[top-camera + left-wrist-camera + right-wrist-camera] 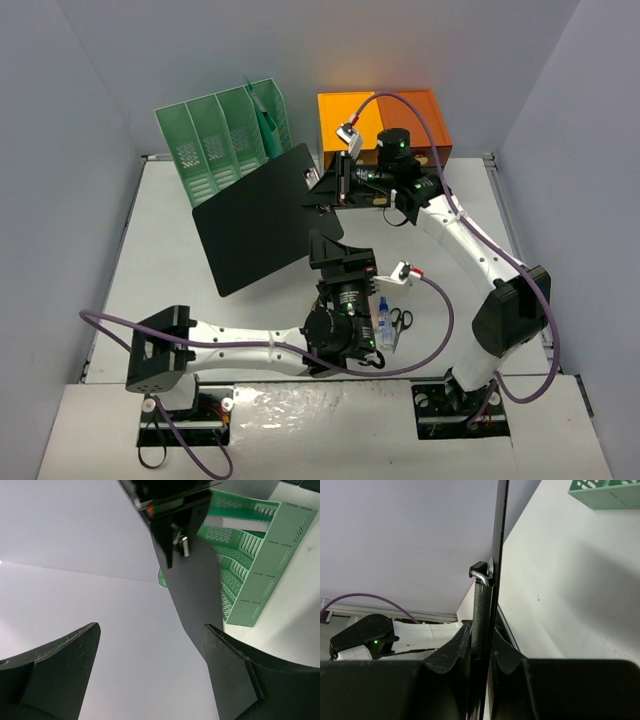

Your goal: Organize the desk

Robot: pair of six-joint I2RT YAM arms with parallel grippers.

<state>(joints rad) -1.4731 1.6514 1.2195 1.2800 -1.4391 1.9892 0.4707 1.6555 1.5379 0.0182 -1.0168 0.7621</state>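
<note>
My right gripper (320, 190) is shut on the clip end of a black clipboard (260, 220) and holds it tilted above the white desk (160, 260). In the right wrist view the board (498, 540) stands edge-on between my closed fingers (455, 652), with its metal clip (479, 575) just beyond them. My left gripper (340, 258) is open and empty beside the board's near right corner. In the left wrist view the board (195, 595) hangs ahead of the gap between the spread fingers (65, 660), held from above by the right gripper (170, 510).
A green slotted file rack (225, 135) stands at the back left, also in the left wrist view (250, 570). An orange drawer cabinet (385, 120) stands at the back, behind the right wrist. A glue bottle (384, 322) and scissors (401, 319) lie near the left arm.
</note>
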